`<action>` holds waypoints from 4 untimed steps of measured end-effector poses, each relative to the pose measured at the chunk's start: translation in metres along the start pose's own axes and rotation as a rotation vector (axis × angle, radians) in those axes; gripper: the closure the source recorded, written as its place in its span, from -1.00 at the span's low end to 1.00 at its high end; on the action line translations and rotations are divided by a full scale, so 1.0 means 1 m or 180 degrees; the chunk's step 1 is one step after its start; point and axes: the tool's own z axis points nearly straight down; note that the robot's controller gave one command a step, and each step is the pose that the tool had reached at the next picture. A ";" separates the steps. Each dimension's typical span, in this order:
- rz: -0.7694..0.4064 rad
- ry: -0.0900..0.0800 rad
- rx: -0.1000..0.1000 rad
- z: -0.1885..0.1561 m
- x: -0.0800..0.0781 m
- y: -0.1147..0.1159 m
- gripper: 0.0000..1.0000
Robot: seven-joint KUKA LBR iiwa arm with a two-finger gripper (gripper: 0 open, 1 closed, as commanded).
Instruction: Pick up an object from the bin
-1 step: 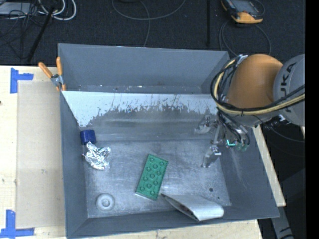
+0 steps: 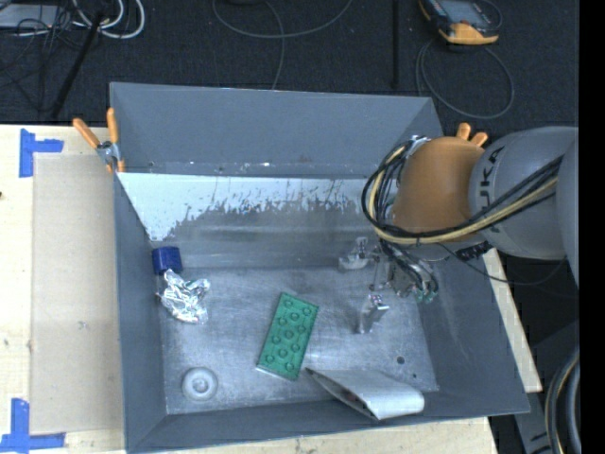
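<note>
Closest to the lens, a pale grey curled sheet [image 2: 378,400] is lying against the near wall of the bin [image 2: 274,130], just to the lower right of the green studded plate [image 2: 287,336], which I am taking as my landmark. That plate is resting flat and slightly askew near the middle of the floor.

I am looking at a floor of scuffed grey metal, dulled and speckled. Beyond the plate, the sloping back wall is showing a band of scratches and a brighter patch towards its left end. Outside the bin, a dark floor [image 2: 321,36] is lying beyond the far rim, with thin cords looping across it.

I am counting five things, one of each kind. One crumpled ball of foil [image 2: 184,299] is sitting well to the left of the plate. One small blue piece [image 2: 166,258] is standing just beyond the foil. One round grey disc [image 2: 199,382] is lying to the plate's lower left, and the sheet and the plate are making up the rest.

I am reaching in with my arm [image 2: 529,197] from the right, its orange cover [image 2: 430,187] and wrist cables [image 2: 376,201] hanging above the floor. I am holding my tool [image 2: 365,287] over bare metal near the plate's right side, apart from it. Its fingers [image 2: 356,254] are standing wide apart, gripping nothing.
</note>
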 end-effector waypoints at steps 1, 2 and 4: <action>-0.2919 0.0003 -0.0008 -0.045 0.014 0.029 -1.00; -0.3304 -0.0007 0.0018 -0.003 0.008 0.116 -1.00; -0.3387 -0.0016 0.0000 -0.135 0.011 0.137 1.00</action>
